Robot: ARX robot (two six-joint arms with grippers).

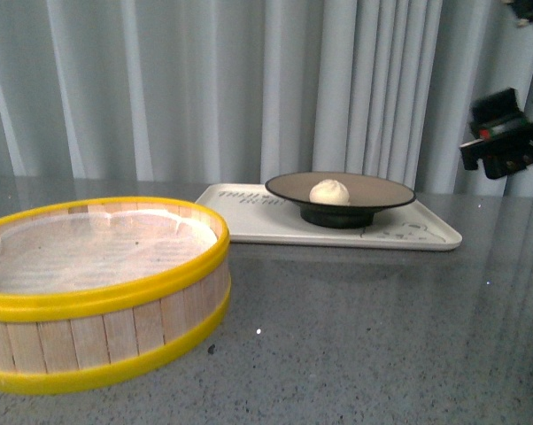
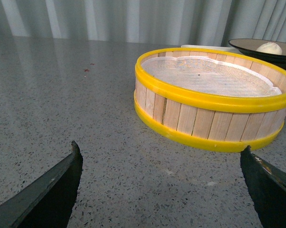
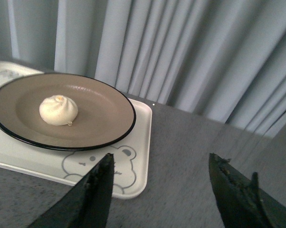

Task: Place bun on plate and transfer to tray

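The off-white pleated bun (image 1: 329,192) (image 3: 58,109) (image 2: 269,47) lies in the middle of the beige plate (image 1: 373,189) (image 3: 100,118) (image 2: 243,44) with its black rim. That plate stands on the cream tray (image 1: 426,235) (image 3: 138,142), near the tray's bear drawing. My right gripper (image 3: 159,164) is open and empty, raised beyond the tray's right end; part of that arm (image 1: 505,133) shows at the far right of the front view. Low over the table, left of the steamer basket, my left gripper (image 2: 162,152) is open with nothing in it.
A yellow-rimmed wooden steamer basket (image 1: 98,292) (image 2: 214,95) lined with white paper stands at the front left, with nothing in it. The grey speckled tabletop (image 1: 382,336) runs back to a grey curtain (image 1: 249,88).
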